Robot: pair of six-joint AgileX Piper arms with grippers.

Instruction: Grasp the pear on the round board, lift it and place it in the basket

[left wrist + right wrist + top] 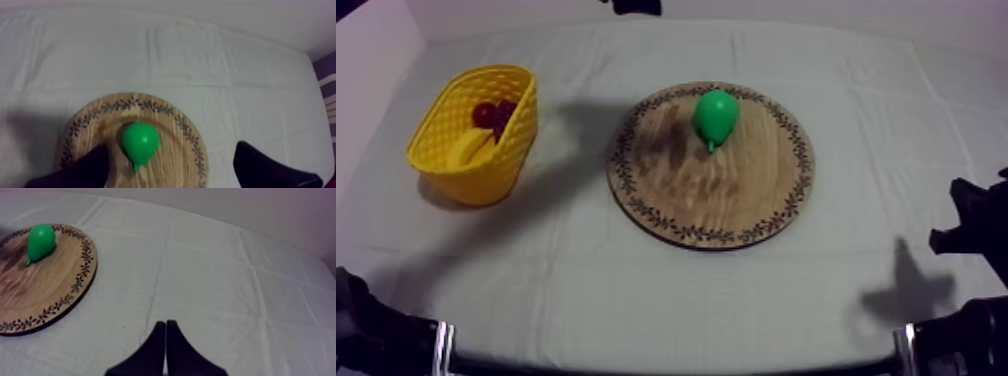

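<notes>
Yellow basket sits at my left side of the table. It's plastic with a woven lattice wall, and a banana lies in it beside a dark red fruit; can't tell what kind. The pear is smooth, glossy green and lies on its side on the far half of the round wooden board, which has streaky grain and a leafy pattern round the rim. Nothing is touching the pear. My left claw hangs over the board's near part, spread wide with nothing in it. My right claw is pressed together into a wedge above the wrinkled cloth, well off the board.
</notes>
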